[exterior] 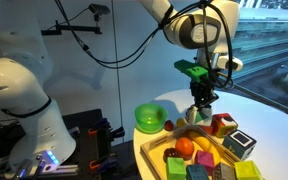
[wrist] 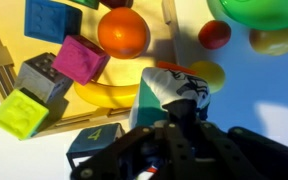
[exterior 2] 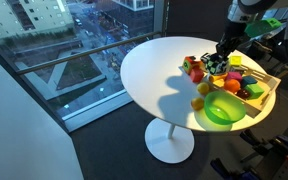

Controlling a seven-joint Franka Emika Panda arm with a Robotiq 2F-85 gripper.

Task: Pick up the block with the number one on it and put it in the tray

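a: where is the small pale cube with green and reddish marks (wrist: 170, 86)?

b: pinched in the gripper (wrist: 176, 108). in the wrist view the jaws press in on its sides and part of the cube pokes out past the fingertips. it looks lifted off the round white bench (exterior 2: 154, 70), though i can't tell how high.

a: and the shallow light-wood tray with the raised rim (wrist: 170, 14)?

b: just beside it. the cube hangs near the rim, next to or partly over a yellow banana (wrist: 102, 93). i'd judge the grasp is done and the release is not.

a: why grip it by the sides?

b: two flat opposite faces give a small cube a square, steady hold, and the underside is left free to land flat.

a: where would it go?

b: the tray is crowded with a round orange fruit (wrist: 122, 32), a magenta block (wrist: 79, 58), a grey block (wrist: 39, 76) and a lime-green block (wrist: 17, 112). any free spot looks small, so the release likely needs to be low and gentle.

a: what could go wrong?

b: a dark-framed white cube (wrist: 92, 140) lies close beside the gripper and could be nudged on the way. the round green bowl (exterior: 149, 117) also stands near the tray, and it is the wrong place for the cube.
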